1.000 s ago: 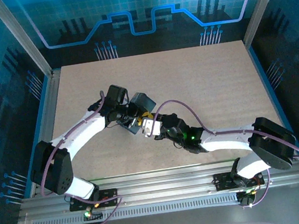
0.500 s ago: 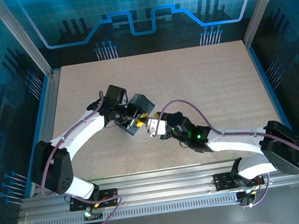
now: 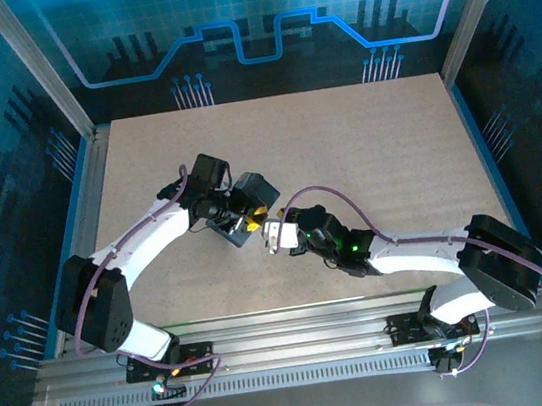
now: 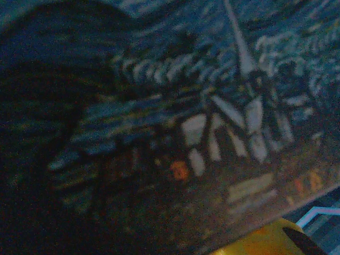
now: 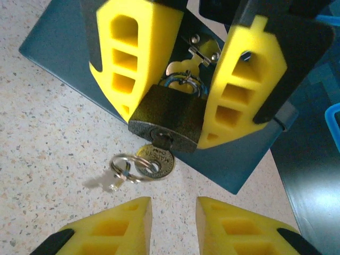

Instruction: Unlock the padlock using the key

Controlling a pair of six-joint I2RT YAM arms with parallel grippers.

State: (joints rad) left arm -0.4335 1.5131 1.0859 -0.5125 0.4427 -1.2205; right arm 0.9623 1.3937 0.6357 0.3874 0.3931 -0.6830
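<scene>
Jaws on my right gripper (image 5: pixel 172 226) stand apart with a plain gap and hold nothing. Its 2 yellow fingers (image 5: pixel 106 231) sit just short of the padlock, over the speckled worktop (image 5: pixel 48 159). Between them and the padlock is a split ring (image 5: pixel 124 167), linked to the round brass head of the key (image 5: pixel 158 161). The key's blade is in the keyhole of the padlock (image 5: pixel 167 123), on the padlock face nearest my right gripper.

The padlock has a dark, rough body. Its thin shackle (image 5: pixel 180 79) points away from my right gripper.

Jaws on my left gripper (image 3: pixel 250 218) are closed on the padlock. In the right wrist view its 2 yellow fingers (image 5: pixel 130 58) flank the body, 1 on each side, and both touch it.

Just beyond the padlock, the shackle reaches a small metal fitting (image 5: pixel 202 50) on the box (image 5: pixel 58 42), whose dark teal face lies behind the padlock. My left wrist camera sits close against the box's painted surface, which is blurred, with blue and pale strokes. A yellow fingertip (image 4: pixel 265 241) shows at the lower edge of that view.

From above, both grippers meet at the padlock. My left arm reaches it from the padlock's left and my right arm from its right.
</scene>
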